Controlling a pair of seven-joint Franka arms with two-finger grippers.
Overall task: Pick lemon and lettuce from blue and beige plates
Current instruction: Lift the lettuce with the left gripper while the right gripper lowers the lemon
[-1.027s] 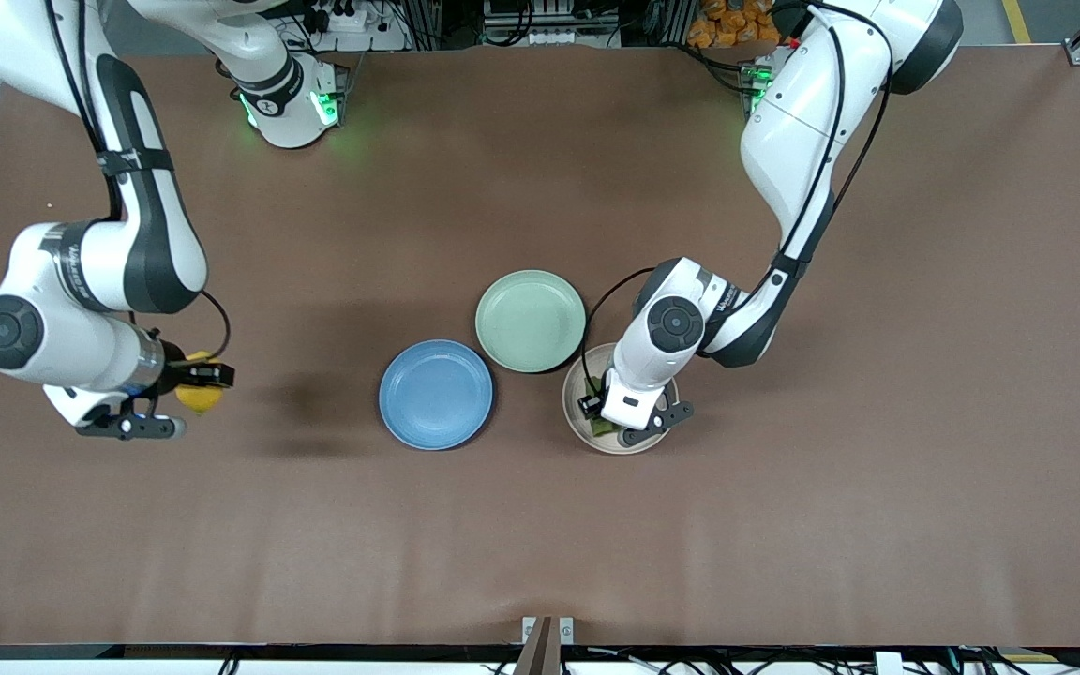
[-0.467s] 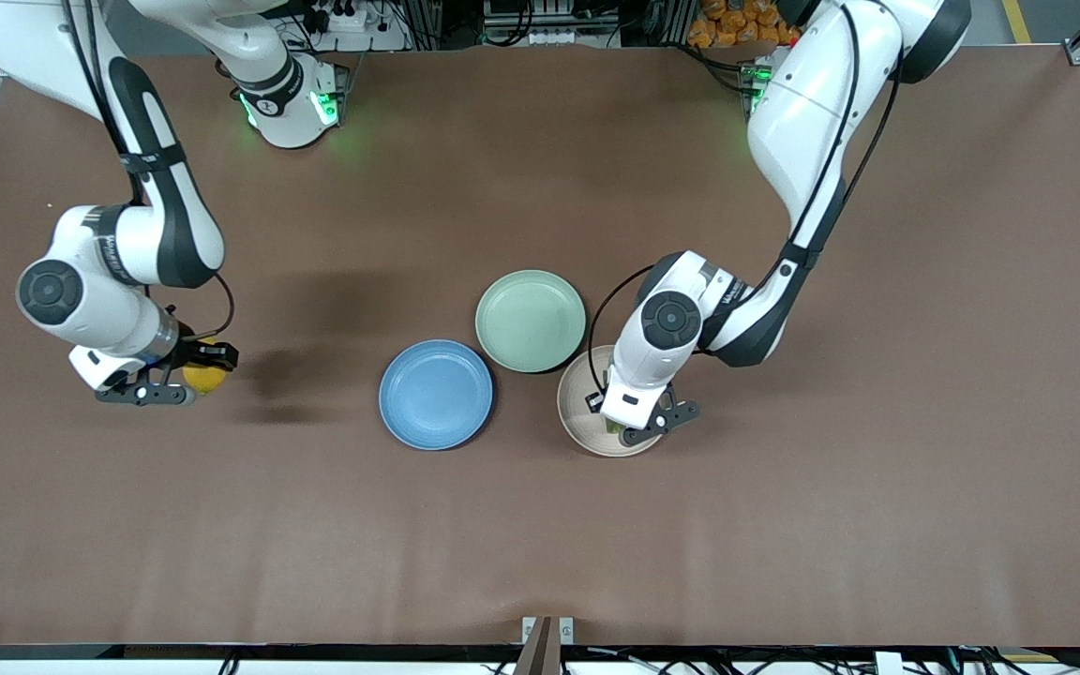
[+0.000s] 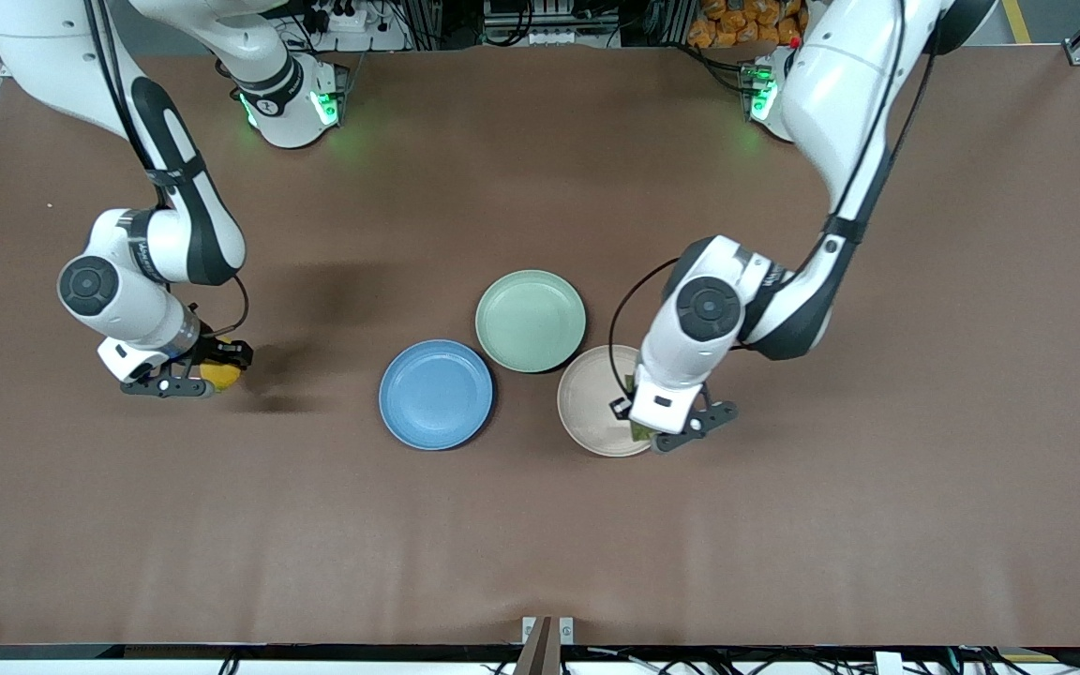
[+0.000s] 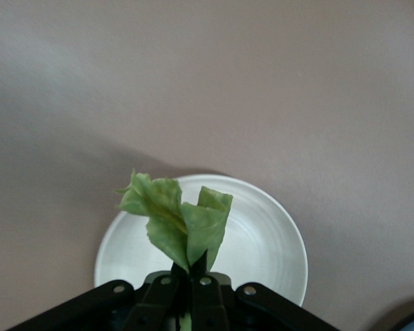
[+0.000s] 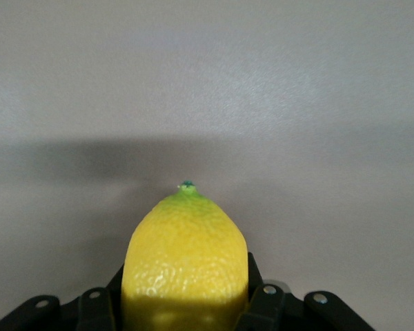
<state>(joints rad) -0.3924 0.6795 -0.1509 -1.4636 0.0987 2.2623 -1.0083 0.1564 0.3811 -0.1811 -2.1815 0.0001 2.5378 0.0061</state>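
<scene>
1. Since a second ago the left gripper has shifted from over the middle of the beige plate to nearer that plate's edge toward the left arm's end of the table, lifting the lettuce, which still hangs above the plate.
2. The right gripper has moved farther from the front camera and closer to the blue plate, though well apart from it, over bare table toward the right arm's end.
3. The left gripper is clamped on the lettuce's lower end; the folded leaf's long axis runs straight out from the fingers.
4. The right gripper is closed around the lemon; its long axis lies along the fingers, the green-tipped nub pointing away from the wrist.
5. The mint-green plate sits beside the blue plate, farther from the front camera.
</scene>
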